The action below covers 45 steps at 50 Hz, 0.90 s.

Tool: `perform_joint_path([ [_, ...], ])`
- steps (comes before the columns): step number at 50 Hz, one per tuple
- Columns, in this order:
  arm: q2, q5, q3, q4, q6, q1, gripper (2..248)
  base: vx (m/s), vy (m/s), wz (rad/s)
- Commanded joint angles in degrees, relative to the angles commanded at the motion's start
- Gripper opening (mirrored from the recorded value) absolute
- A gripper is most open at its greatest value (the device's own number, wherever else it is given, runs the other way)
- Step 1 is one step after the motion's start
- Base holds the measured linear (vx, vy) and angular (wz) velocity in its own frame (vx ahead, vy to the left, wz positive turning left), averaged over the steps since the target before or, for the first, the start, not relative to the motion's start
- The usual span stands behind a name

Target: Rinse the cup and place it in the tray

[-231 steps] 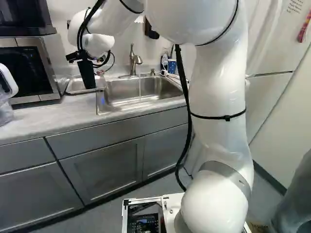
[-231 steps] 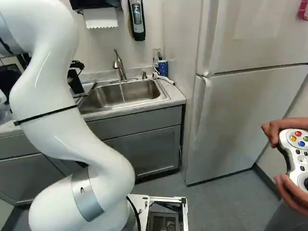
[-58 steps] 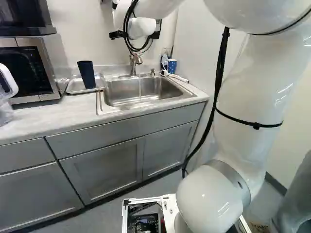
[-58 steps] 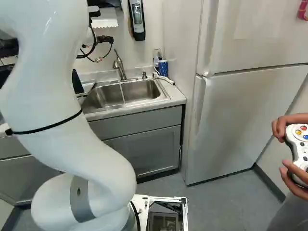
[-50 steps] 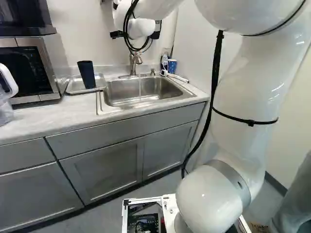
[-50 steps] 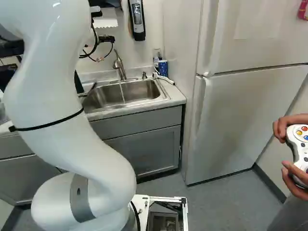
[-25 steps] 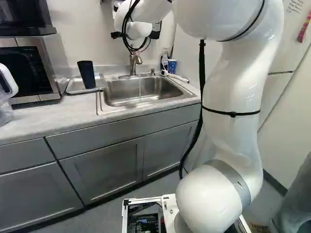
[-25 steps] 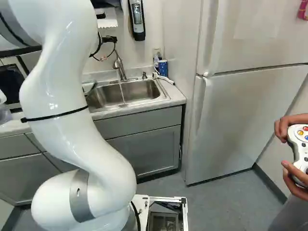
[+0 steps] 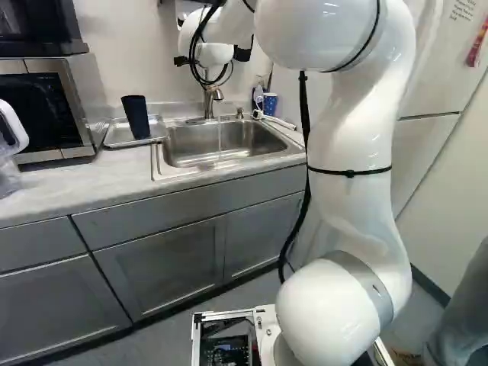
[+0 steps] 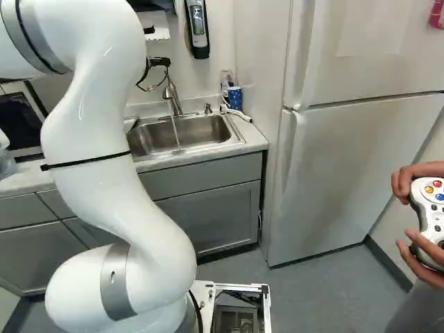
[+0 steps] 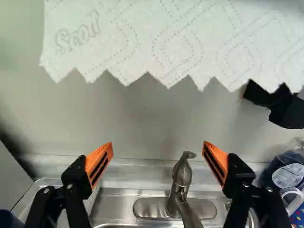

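Note:
In the left base view the gripper (image 9: pixel 242 53) is up by the wall over the faucet (image 9: pixel 210 95), largely hidden by the wrist. Its orange-padded fingers stand wide open in the wrist view, the gripper (image 11: pixel 158 148) having nothing between them; the faucet (image 11: pixel 181 178) shows ahead, between the finger lines. The dark blue cup (image 9: pixel 137 117) stands slightly tilted in the metal tray (image 9: pixel 117 137), left of the sink (image 9: pixel 177 168) and well apart from the gripper. A thin stream of water (image 9: pixel 219 141) falls into the sink.
Hanging paper towel (image 11: pixel 142 42) is ahead of the gripper. A microwave (image 9: pixel 46 114) and clear pitcher (image 9: pixel 9 171) are on the counter (image 9: pixel 84 179), left of the tray. Right of the sink are a blue patterned cup (image 10: pixel 235 98) and white refrigerator (image 10: pixel 347 159).
The gripper has let go of the cup and moved right, away from it. Over the last second the upper arm has swung left in the left base view; cup and base have stayed put.

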Motion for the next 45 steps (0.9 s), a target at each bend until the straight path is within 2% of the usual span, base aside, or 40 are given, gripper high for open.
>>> perform_joint_path([
  [13, -4.0, 0.0, -4.9, 0.0, 0.0, 0.4, 247, 0.000, 0.000, 0.000],
  [45, -3.1, 0.0, -3.7, 0.0, 0.0, 0.6, 247, 0.000, 0.000, 0.000],
])
